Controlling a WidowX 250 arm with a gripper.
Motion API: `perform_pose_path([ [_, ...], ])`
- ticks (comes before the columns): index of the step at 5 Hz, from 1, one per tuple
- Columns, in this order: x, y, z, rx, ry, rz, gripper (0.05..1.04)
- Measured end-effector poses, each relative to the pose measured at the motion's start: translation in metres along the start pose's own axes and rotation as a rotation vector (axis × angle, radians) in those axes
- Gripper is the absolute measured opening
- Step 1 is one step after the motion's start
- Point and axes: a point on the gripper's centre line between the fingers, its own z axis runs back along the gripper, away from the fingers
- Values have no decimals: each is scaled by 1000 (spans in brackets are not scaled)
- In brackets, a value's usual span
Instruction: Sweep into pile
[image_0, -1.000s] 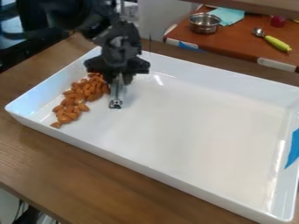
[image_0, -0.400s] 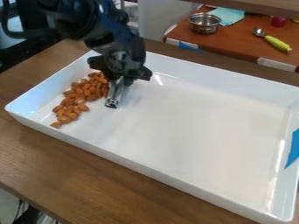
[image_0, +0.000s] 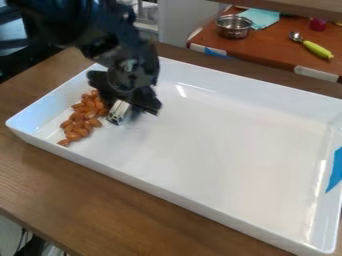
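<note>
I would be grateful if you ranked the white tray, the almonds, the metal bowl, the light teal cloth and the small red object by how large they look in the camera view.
1. White tray
2. Almonds, as a group
3. Metal bowl and light teal cloth, too close to rank
4. Small red object

No lettering, label, number or sign can be read.
</note>
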Motion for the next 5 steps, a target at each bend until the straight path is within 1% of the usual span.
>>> perform_pose_path([
  [1,15,-46,45,55,-6,-122,975],
  [2,51,-71,102,16,-220,-119,1004],
  [3,25,-140,81,228,-277,-131,999],
  [4,6,-195,66,487,-340,-182,999],
  [5,11,-200,67,482,-348,-162,999],
])
